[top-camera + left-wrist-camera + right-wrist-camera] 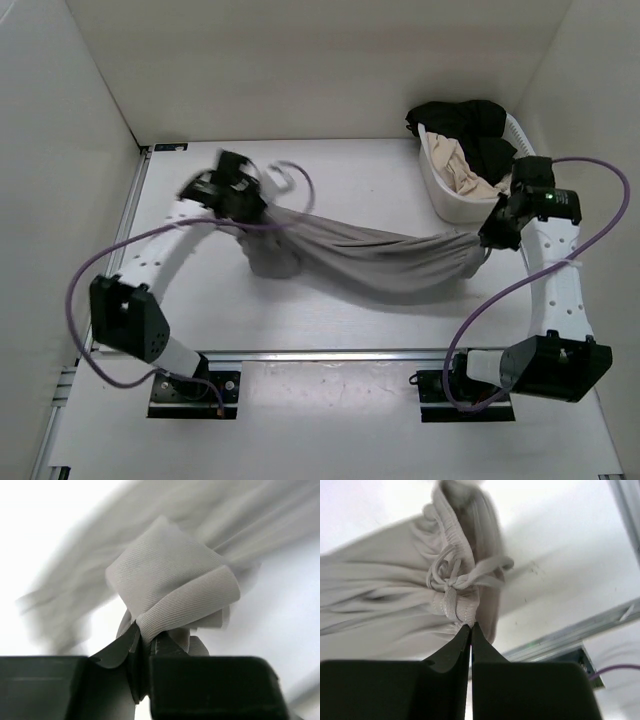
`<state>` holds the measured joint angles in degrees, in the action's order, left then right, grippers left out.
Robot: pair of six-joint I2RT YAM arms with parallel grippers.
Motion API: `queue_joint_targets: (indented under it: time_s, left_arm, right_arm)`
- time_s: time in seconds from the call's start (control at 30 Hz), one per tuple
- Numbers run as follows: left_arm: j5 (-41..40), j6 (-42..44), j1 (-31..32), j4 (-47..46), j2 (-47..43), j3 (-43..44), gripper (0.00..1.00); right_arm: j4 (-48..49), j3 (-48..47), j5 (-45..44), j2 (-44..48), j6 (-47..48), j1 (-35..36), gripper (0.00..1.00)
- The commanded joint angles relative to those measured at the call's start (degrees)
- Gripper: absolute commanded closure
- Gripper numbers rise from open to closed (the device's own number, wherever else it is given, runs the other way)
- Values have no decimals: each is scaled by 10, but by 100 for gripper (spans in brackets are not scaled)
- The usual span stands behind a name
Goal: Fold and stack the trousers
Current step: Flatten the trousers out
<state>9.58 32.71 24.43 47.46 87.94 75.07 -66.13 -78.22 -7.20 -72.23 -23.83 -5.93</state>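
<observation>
The grey-taupe trousers [380,258] hang stretched between my two grippers above the white table [350,175], sagging in the middle. My left gripper [245,213] is shut on a folded cuff end of the trousers [175,595], the fabric pinched between its fingers [125,645]. At the right, my right gripper [490,238] is shut on the elastic waistband [452,600], just below the knotted drawstring [447,577]. A clump of the trousers' fabric [275,262] droops to the table under the left gripper.
A white basket [450,195] stands at the back right with a black garment [465,125] and a beige-cream garment [462,172] in it, close behind my right gripper. Purple cables [100,270] loop beside both arms. White walls enclose the table [100,100].
</observation>
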Motion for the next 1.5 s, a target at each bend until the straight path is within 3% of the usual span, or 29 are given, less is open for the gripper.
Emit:
queue_joint_targets:
  time_s: [0.0,0.2,0.37,0.43,0.47,0.53,0.7,0.8,0.9,1.03,1.07,1.1,1.13,1.2,1.23,1.3,1.33,1.47]
  left_arm:
    - [-26,59,-152,67,-75,107,85]
    - [-70,93,-285,89,-90,111,85]
    - [-18,106,-353,118,-102,88,85]
    - [13,134,-361,130,-102,61,73]
    - [23,143,-370,147,-102,29,58]
    - [28,143,-385,148,-90,-2,54]
    - [60,176,-527,148,-46,-13,51]
    - [36,190,-563,148,-15,19,57]
    - [9,170,-577,152,14,32,83]
    - [-27,138,-590,122,53,46,86]
    - [-6,143,-590,140,53,52,82]
    - [72,179,-584,185,53,58,54]
    - [117,205,-570,205,43,58,36]
    - [168,252,-535,200,-23,19,14]
    - [168,252,-486,153,-48,-30,1]
    - [145,252,-430,105,-95,-79,0]
    - [121,252,-379,89,-95,-113,0]
    - [63,240,-274,32,-66,-148,0]
  right_arm:
    - [-16,-80,18,-12,39,-20,100]
    - [-30,-97,44,-20,46,-20,100]
    - [-30,-82,44,2,46,-25,100]
    - [-17,-66,63,2,46,-25,100]
    - [-5,-48,76,2,46,-25,100]
    - [7,-31,106,2,40,-25,100]
    - [20,-19,119,7,33,-25,100]
    - [20,-25,134,2,44,-25,100]
    - [14,-18,134,2,44,-25,100]
    - [14,-3,114,7,44,-25,100]
    - [14,3,114,12,44,-25,100]
    - [14,12,114,12,44,-25,100]
    - [14,18,114,12,44,-25,100]
    - [19,31,119,12,44,-25,100]
    - [24,43,125,12,44,-25,100]
    - [30,56,132,12,38,-25,100]
    - [38,61,137,12,31,-25,100]
    - [50,86,143,12,31,-25,100]
